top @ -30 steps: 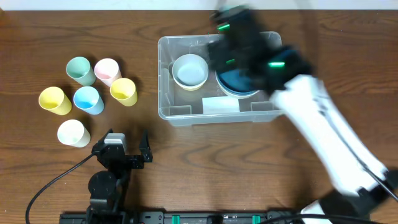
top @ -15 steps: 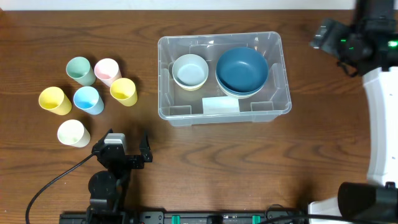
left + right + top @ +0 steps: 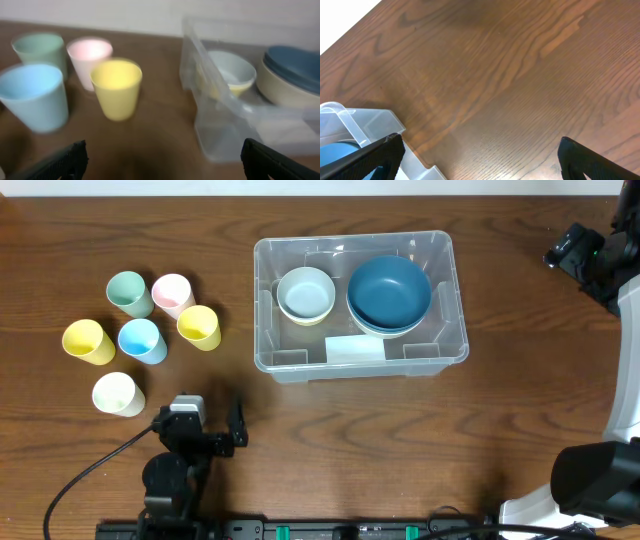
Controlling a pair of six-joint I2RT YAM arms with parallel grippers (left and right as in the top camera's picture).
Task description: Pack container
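Note:
The clear container (image 3: 262, 330) stands mid-table with a pale label (image 3: 355, 348) on its near wall. Inside it sit a small pale bowl (image 3: 305, 293) on the left and a dark blue bowl (image 3: 390, 290) stacked on a cream one on the right. My right gripper (image 3: 578, 252) hovers open and empty over bare wood at the far right; its wrist view shows the container's corner (image 3: 367, 125) at lower left. My left gripper (image 3: 200, 425) rests open near the front edge, left of the container. Its wrist view faces the cups and the container's wall (image 3: 220, 125).
Several cups stand in a cluster at the left: green (image 3: 127, 292), pink (image 3: 172, 293), yellow (image 3: 200, 326), blue (image 3: 141, 339), a second yellow (image 3: 88, 341) and white (image 3: 118, 393). The right arm's white link (image 3: 628, 380) runs along the right edge.
The right arm has pulled away from over the container to the far right edge, its jaws opening, leaving the dark blue bowl inside. The left arm has barely shifted.

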